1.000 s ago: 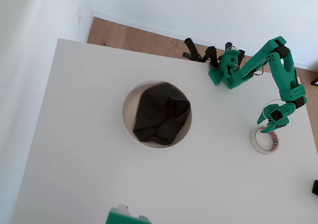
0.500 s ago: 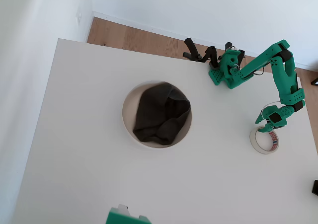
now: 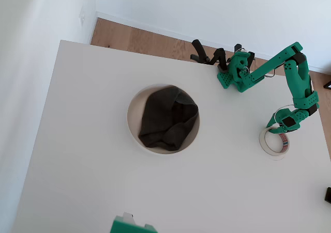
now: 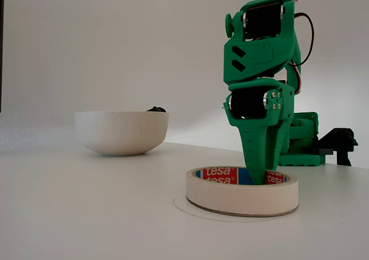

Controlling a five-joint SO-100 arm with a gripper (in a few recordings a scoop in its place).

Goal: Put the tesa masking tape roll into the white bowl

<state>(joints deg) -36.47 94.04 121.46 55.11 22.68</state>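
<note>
Fingers (image 4: 262, 156) dip inside the tape roll (image 4: 242, 192) core – they're pinching its wall now. Roll lies flat on table (image 3: 93, 181), well apart from white bowl (image 3: 133, 135) w/ dark cloth (image 3: 168, 118) – pickup stage, I'd say.

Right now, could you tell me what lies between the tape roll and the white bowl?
Only bare table lies between the tape roll and white bowl, in the overhead view.
</note>
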